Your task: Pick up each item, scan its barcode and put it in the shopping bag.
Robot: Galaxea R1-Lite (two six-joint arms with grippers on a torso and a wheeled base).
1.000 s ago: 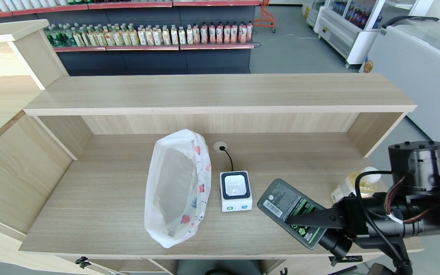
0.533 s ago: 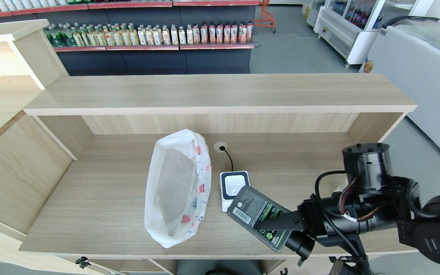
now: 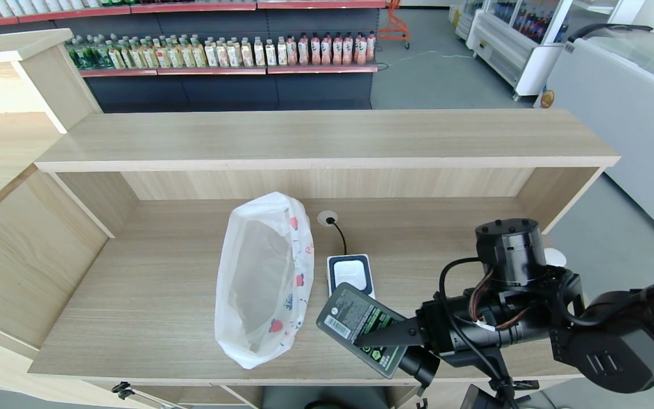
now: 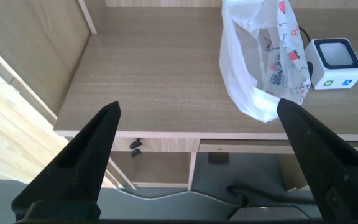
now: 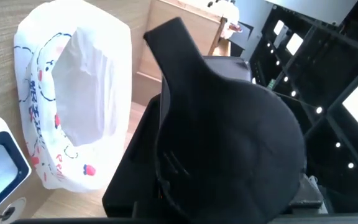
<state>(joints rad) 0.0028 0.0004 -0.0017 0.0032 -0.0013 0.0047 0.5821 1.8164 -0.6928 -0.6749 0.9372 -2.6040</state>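
- Desk (image 3: 151, 284): the whole job sits on it, w/ bag, scanner and goods. You're early in the task, by my read.
- Shopping bag (image 3: 261, 278): stands open at desk centre, mouth up. Through the thin plastic I see nothing inside, so no item looks bagged yet. Same bag in right wrist view (image 5: 73, 106), also looks empty.
- Right gripper (image 3: 372, 343): fingers clenched on the dark flat pack, holding it by its near-right end, high over the desk's front edge.
- Left gripper (image 4: 197, 155): fingers spread wide, grasping nothing, hanging off the desk's front-left, well apart from the bag.
- Dark flat pack (image 3: 355, 318): item no. 1, lifted & tilted, just right of the bag. Its far corner overlaps the scanner's near edge.
- Scanner (image 3: 349, 270): white box, window facing up, just right of the bag, cable running to the desk's back.
- Bottle cap (image 3: 554, 258): white top peeking out behind the right arm; prob. a 2nd item, still to pick, scan & bag.
- Barcode label (image 3: 335, 325): small white patch on the pack's upper face, turned away from the scanner window. So you likely still need to flip or turn the pack before the scan reads.
- Left to do: scan pack, bag it, then the bottle.
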